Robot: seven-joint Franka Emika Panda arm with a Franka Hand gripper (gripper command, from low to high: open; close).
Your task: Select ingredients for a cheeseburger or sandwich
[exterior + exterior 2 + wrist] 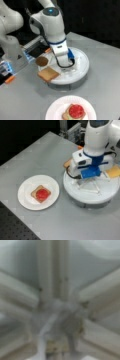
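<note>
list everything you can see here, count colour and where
plate: 1, white, on the grey table
sandwich: 1 stack, brown toast under a red tomato slice, on the plate
round tray: 1, white, with divider ribs, mid table
toast square: 1, brown, on the tray's edge
patty: 1, dark brown, on the tray
cheese square: 1, orange, on the tray
gripper: 1, white and blue, low over the tray's centre

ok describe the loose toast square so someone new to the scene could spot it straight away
Find the round white turntable tray that the arm's gripper is lowered into. In a front view the toast square lies at that tray's lower left rim, overhanging the edge. The dark round patty sits just above it; the toast is lighter brown and square, and unlike the sandwich on the plate, carries no topping.
</note>
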